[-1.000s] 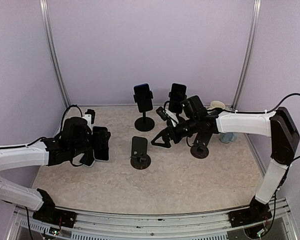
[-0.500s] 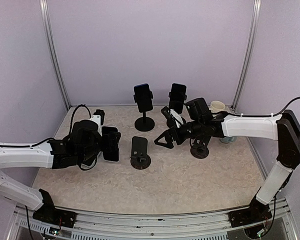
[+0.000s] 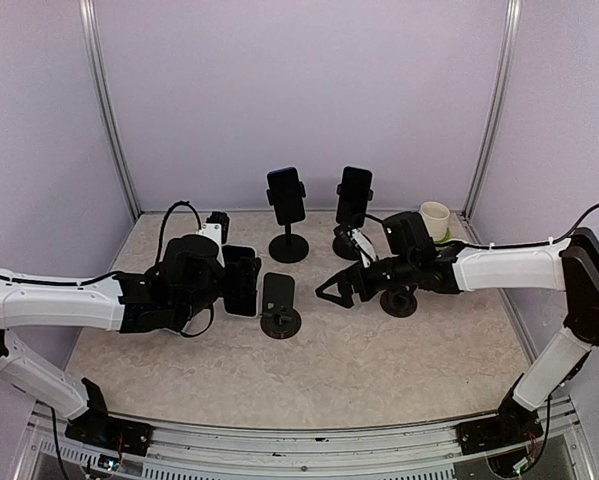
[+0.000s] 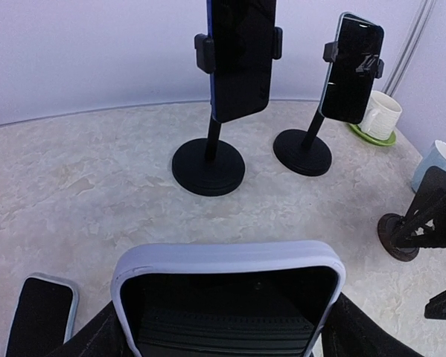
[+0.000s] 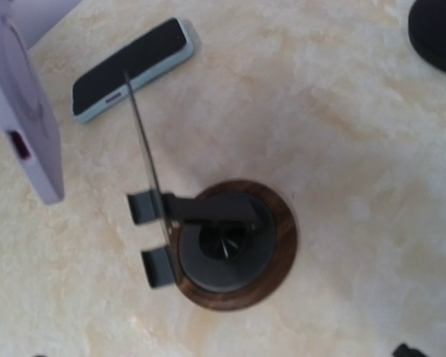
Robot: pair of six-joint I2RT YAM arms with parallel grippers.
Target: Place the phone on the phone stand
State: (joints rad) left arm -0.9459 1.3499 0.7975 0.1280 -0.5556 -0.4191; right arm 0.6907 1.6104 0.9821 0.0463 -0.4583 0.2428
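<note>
Holding the phone [image 3: 242, 281] upright by its two long edges, the left claw [image 3: 227, 286] pinches it across the width of its lavender case, near the middle of the counter [image 3: 309, 385]. The phone stand [image 3: 279, 305], the low one with the round wooden base, sits just right of the phone, close but apart from it, so the left arm is plainly the nearer one. In the right wrist view the stand's two small lips jut from its thin back plate on the side where the held phone hangs, which suggests the cradle opens toward it. The phone's long axis stands near vertical, roughly in line with that plate, so the coming move looks like a short sideways carry and a lowering onto the lips. The right claw [image 3: 327, 291] hovers spread wide and empty just right of the stand. Another phone [image 5: 132, 65] lies flat on the counter close by, and two tall stands [image 3: 287, 215] near the back edge already carry phones
</note>
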